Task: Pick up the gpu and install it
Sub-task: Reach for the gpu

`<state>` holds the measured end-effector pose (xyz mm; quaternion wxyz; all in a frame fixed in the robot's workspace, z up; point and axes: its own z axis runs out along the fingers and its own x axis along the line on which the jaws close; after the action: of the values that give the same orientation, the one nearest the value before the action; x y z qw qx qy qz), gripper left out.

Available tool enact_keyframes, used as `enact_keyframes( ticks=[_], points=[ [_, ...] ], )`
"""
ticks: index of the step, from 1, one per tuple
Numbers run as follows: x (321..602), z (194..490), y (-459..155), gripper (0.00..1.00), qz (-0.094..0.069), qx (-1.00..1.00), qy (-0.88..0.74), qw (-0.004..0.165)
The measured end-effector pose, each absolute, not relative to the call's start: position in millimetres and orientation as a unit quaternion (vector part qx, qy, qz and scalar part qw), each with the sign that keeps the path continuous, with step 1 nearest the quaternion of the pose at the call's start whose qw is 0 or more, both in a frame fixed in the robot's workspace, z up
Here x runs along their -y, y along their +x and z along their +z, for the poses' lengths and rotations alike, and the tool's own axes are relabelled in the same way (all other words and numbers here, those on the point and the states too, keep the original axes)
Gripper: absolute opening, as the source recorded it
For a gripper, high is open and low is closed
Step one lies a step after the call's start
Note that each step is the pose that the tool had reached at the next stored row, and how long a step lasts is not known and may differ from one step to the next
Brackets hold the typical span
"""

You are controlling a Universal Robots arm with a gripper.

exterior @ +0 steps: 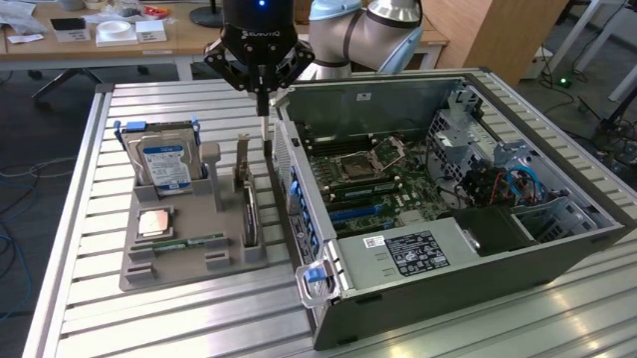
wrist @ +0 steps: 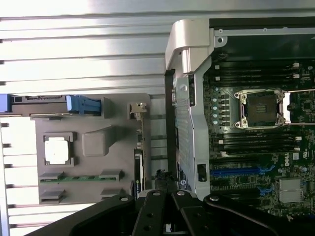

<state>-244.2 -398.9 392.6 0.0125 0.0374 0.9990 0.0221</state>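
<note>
The gpu [exterior: 250, 215] stands on edge in a slot of the grey holder [exterior: 189, 272], its silver bracket [exterior: 243, 160] upright at the far end. From the wrist it appears edge-on as a thin dark strip [wrist: 139, 169]. My gripper [exterior: 262, 108] hangs above the gap between the holder and the open computer case [exterior: 438, 253], fingers pointing down and shut with nothing between them. It is higher than the gpu and just past its bracket end, apart from it. The fingertips [wrist: 165, 176] sit close beside the case's rear panel in the wrist view.
The holder also carries a silver hard drive [exterior: 164, 160], a square processor [exterior: 154, 222] and a narrow memory stick [exterior: 184, 242]. Inside the case the motherboard shows blue card slots [exterior: 353, 212] and an empty processor socket [exterior: 356, 165]. A slatted metal table [exterior: 179, 321] lies underneath.
</note>
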Motion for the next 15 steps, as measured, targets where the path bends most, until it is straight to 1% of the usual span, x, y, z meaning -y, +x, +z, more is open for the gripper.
enact_keyframes(
  ticks=[8, 15],
  points=[
    [399, 392, -264, 0.11, 0.022, -0.999, 0.038, 0.013],
    [403, 392, -265, 0.11, 0.022, -0.999, 0.038, 0.012]
  ],
)
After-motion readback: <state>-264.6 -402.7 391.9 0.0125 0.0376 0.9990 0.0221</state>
